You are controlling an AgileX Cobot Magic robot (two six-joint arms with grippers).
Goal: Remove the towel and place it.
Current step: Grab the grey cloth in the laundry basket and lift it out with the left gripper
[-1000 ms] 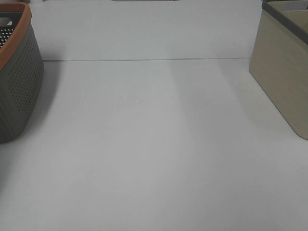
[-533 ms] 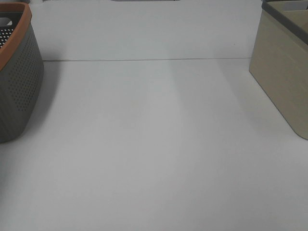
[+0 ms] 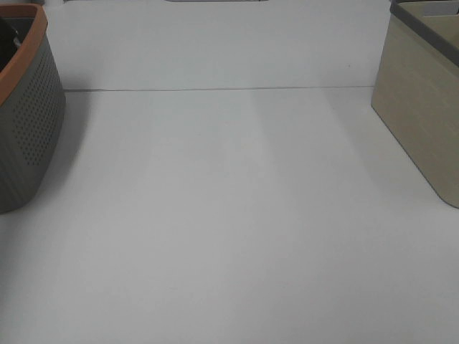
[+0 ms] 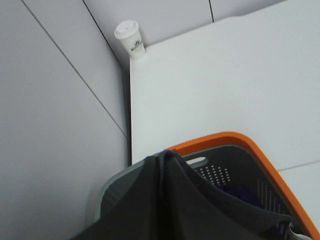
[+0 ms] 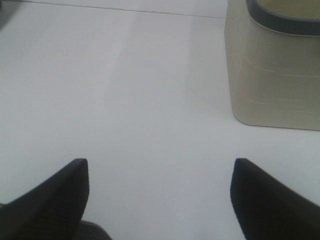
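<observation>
1. The left gripper is clenched shut. (I can't see its fingers, because the cloth hides them.) It looks to be holding the towel (image 4: 170,205), which hangs like a little dark tent over the basket (image 4: 240,145).
2. The low end of the towel seems to be down inside the basket. So I think the best thing is to lift straight up first, until all the cloth is above the orange rim.
3. Go slow here. A soft cloth can catch on the rim and tug the basket along.
4. Next, carry it sideways to the table (image 3: 229,215). The big bare part between the basket and the bin (image 3: 423,107) looks like a good spot, though the task does not say just where.
5. The right gripper (image 5: 160,200) is wide open and holds nothing. It hangs over the table with the bin near it. It should wait off to the side so the towel has room.
6. Bring the towel down until it rests on the table, and only then let go. If it drops from high up, it may land in a heap.
7. The cup (image 4: 130,40) sits at a far corner, well apart from all this, so it is no worry.
</observation>
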